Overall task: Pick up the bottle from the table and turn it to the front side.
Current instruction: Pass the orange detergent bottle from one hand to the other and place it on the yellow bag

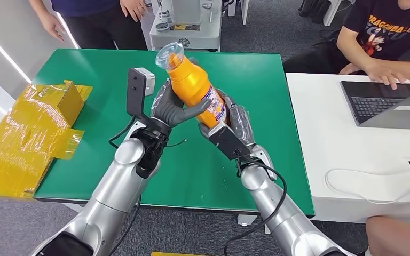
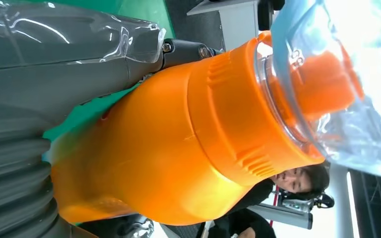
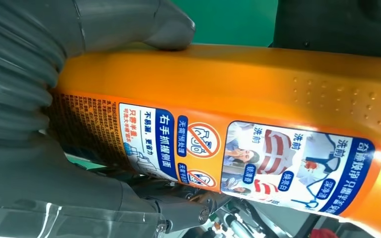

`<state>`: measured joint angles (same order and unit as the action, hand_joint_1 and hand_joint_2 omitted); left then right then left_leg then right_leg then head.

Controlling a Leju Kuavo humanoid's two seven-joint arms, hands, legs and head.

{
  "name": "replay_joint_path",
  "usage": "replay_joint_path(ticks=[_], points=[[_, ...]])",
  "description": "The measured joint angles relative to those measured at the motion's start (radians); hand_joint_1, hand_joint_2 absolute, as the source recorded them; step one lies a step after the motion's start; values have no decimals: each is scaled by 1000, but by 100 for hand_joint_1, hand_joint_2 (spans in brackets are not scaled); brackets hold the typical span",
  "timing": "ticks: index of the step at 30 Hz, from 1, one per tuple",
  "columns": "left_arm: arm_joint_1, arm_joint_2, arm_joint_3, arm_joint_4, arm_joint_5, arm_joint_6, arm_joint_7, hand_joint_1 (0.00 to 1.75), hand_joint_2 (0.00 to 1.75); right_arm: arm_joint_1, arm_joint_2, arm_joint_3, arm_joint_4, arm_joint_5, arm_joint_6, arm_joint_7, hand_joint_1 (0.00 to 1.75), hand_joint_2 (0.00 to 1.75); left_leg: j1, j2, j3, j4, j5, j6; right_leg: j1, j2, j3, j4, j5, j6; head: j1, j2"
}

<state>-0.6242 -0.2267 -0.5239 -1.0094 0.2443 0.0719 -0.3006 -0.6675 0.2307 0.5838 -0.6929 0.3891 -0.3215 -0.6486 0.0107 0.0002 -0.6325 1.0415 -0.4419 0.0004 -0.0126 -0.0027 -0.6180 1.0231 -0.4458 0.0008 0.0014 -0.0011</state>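
Note:
An orange bottle (image 1: 191, 84) with a clear cap (image 1: 170, 55) is held tilted above the green table (image 1: 91, 69), cap pointing up and away. My left hand (image 1: 174, 110) wraps around its middle from the left. My right hand (image 1: 236, 121) grips its lower end from the right. The printed label (image 1: 217, 104) faces my right side. In the left wrist view the bottle's shoulder (image 2: 178, 148) and clear cap (image 2: 337, 74) lie close beyond my left hand (image 2: 39, 84). In the right wrist view the label (image 3: 258, 158) faces the camera, and my right hand (image 3: 30, 99) presses its thumb (image 3: 149, 25) on the bottle.
A yellow taped cardboard box (image 1: 26, 133) hangs over the table's left edge. A white table (image 1: 325, 133) on the right carries a laptop (image 1: 389, 104) and a cable, with a seated person (image 1: 389, 37) at it. Another person (image 1: 96, 16) and a grey machine (image 1: 187, 24) stand behind.

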Motion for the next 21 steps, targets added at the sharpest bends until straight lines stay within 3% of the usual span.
replay_joint_path(ticks=[7,11,15,21], points=[[0,-10,0,0,7,4,1,3,175,-16,21,1,41,2,-10,-4,175,175,0,0,0,0,0,0,0,0,0,0,0,0,0,0],[0,-16,0,0,7,4,1,98,175,-26,26,1,59,8,-16,-2,175,175,0,0,0,0,0,0,0,0,0,0,0,0,0,0],[-1,-21,0,3,7,4,1,171,175,-38,26,1,74,14,-19,2,175,175,0,0,0,0,0,0,0,0,0,0,0,0,0,0],[-2,-24,0,9,6,6,0,175,175,-47,27,1,93,19,-29,4,175,175,0,0,0,0,0,0,0,0,0,0,0,0,0,0]])
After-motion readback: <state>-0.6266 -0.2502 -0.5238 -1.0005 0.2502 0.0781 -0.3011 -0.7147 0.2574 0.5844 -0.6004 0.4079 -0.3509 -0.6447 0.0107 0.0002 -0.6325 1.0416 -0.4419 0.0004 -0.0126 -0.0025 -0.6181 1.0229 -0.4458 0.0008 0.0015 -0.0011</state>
